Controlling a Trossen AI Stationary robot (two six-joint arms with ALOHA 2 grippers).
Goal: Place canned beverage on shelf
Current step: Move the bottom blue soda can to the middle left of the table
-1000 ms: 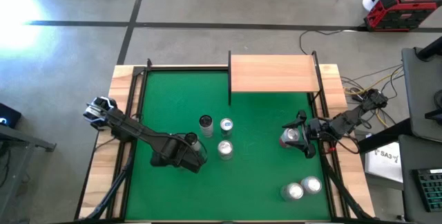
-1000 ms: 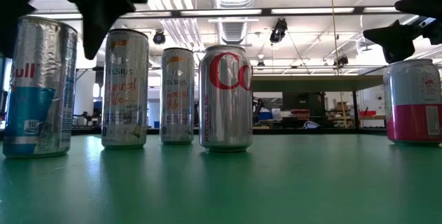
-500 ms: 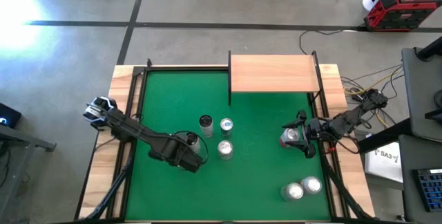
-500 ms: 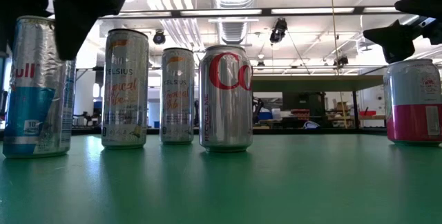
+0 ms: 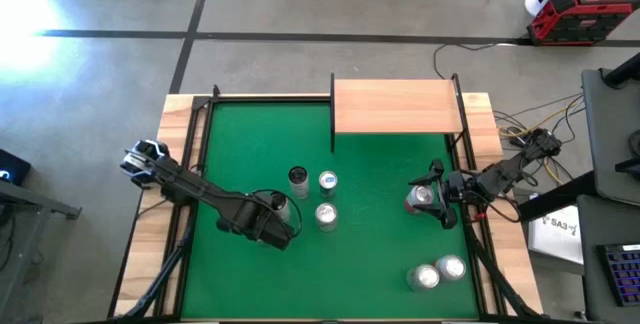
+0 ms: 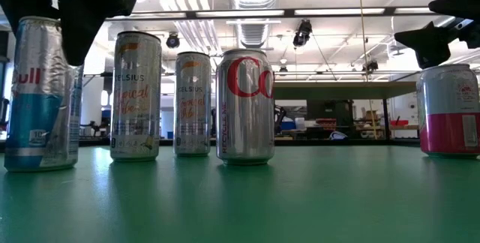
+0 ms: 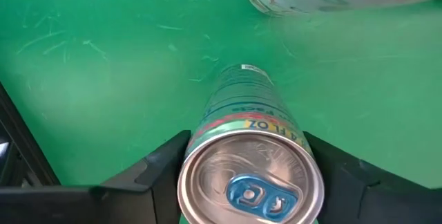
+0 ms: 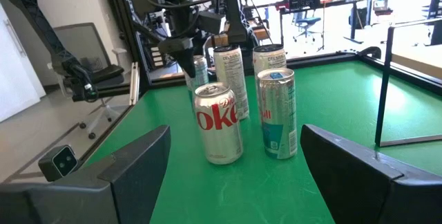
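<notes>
A slim silver-and-blue canned beverage [image 6: 41, 100] stands upright on the green felt at the left of a small cluster of cans. My left gripper [image 5: 272, 216] hangs over it, pointing down, shut on its top end. The shelf [image 5: 398, 106], a pale-wood board on thin black posts, stands at the table's far edge, right of centre. My right gripper [image 5: 432, 200] is level at the table's right side, open, above a pink-and-silver can [image 6: 450, 112] without touching it. My left gripper pinches the can's upper end [image 7: 197, 182] between its two fingers [image 7: 162, 172], one on each side of the round wall just below the rim. The fingers come from above, pointing down. The can stays upright with its bottom [image 6: 41, 164] on the felt.
A Coke can [image 6: 244, 104] and two tall Celsius cans [image 6: 136, 97] [image 6: 193, 104] stand close to the right of the held can. Two more cans [image 5: 437, 272] sit near the table's near right corner. Wooden rims and black posts [image 5: 332, 114] edge the felt.
My left gripper has rolled a little about its downward axis and shut: in the low view the finger that stood clear of the can's right side has come in against it. The can has been nudged slightly where it stands. My right arm has kept still.
</notes>
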